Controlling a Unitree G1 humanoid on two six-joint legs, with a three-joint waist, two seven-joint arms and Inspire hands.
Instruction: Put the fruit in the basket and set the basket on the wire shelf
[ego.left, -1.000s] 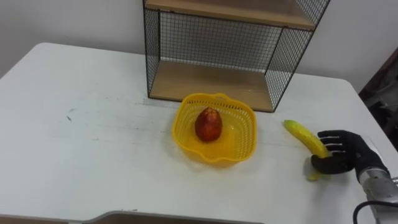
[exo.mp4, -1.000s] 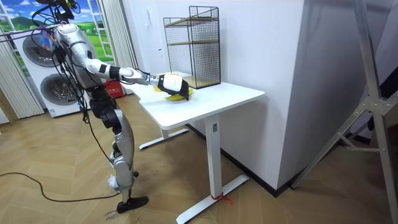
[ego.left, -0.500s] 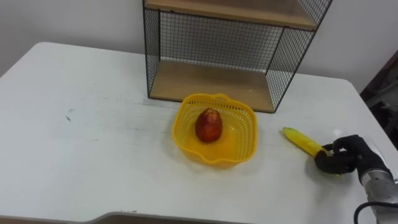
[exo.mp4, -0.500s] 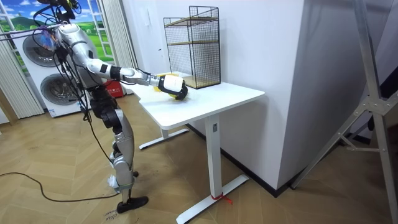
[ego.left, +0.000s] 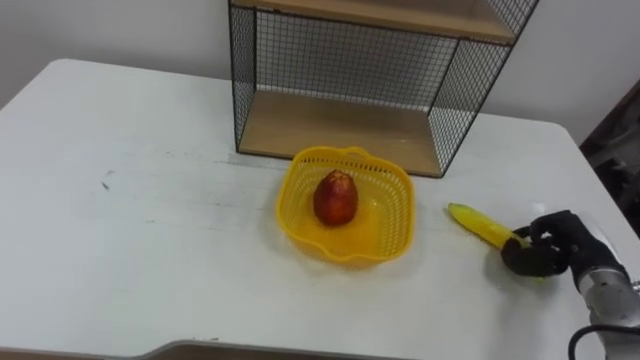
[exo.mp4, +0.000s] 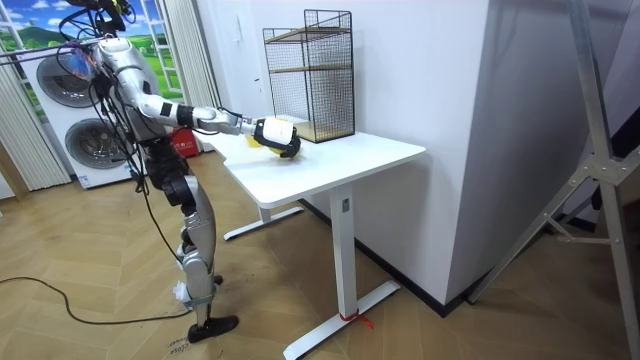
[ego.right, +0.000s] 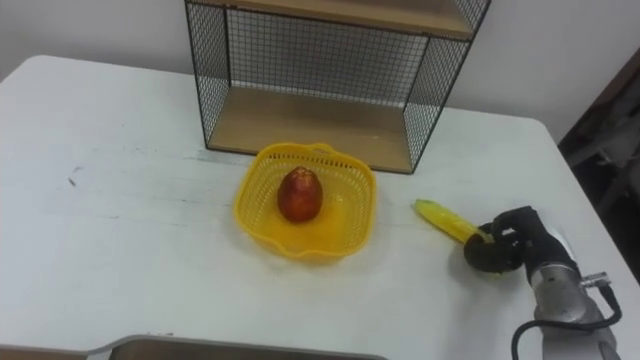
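A yellow basket (ego.left: 385, 235) (ego.right: 345, 225) sits on the white table (ego.left: 150, 200) in front of the wire shelf (ego.left: 340, 130) (ego.right: 300, 120). A red fruit (ego.left: 336, 198) (ego.right: 299, 194) lies inside the basket. To its right, my right hand (ego.left: 545, 250) (ego.right: 505, 248) is curled round the near end of a yellow banana (ego.left: 478, 224) (ego.right: 442, 219), held just above the table. In the room view I stand at the table's long front side with my right hand (exo.mp4: 276, 136) stretched over it.
The shelf has a wooden bottom board and an upper board, its front open toward the basket. The table's right edge runs close past my right hand. Washing machines (exo.mp4: 60, 130) stand behind me in the room view.
My right hand went from lying flat over the banana to curled round its near end. The banana has lifted slightly and shifted left, toward the basket.
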